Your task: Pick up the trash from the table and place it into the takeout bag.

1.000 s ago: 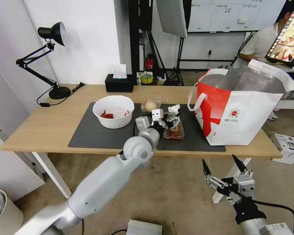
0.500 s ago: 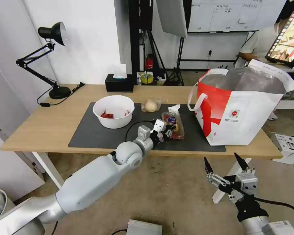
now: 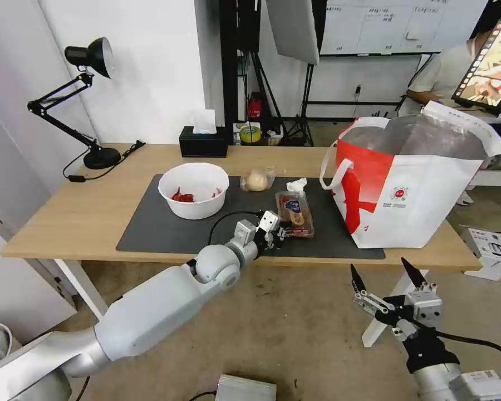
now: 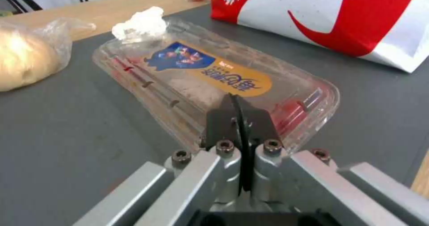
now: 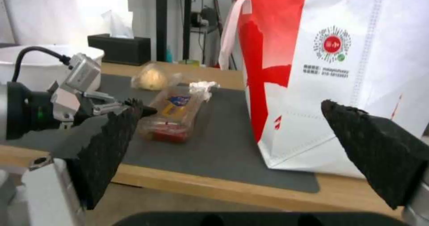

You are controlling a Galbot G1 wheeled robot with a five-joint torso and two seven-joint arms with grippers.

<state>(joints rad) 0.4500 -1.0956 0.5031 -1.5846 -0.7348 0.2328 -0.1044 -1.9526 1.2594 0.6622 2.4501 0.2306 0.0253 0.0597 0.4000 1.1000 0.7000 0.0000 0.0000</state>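
Left gripper (image 3: 281, 228) low over the large dark grey mat (image 3: 167, 231) on the long light-wood bench (image 3: 67, 214), at the near short end of the clear plastic clamshell box with red bits (image 3: 295, 214); in the left wrist view its jaws are pressed together with nothing between them, tips at the box's near rim (image 4: 232, 100). Box lies flat on the mat, blue-and-orange label up. Crumpled white tissue (image 3: 296, 185) touches the box's far end; clear bag with beige bun (image 3: 256, 179) just beside it, toward the white round bowl with red scraps (image 3: 193, 189). Large boxy red-and-white takeout bag (image 3: 412, 189) stands upright at the mat's right end, mouth open, near the box but apart. Right gripper (image 3: 383, 281) hangs above bench level in front of the bag, jaws spread wide, holding nothing
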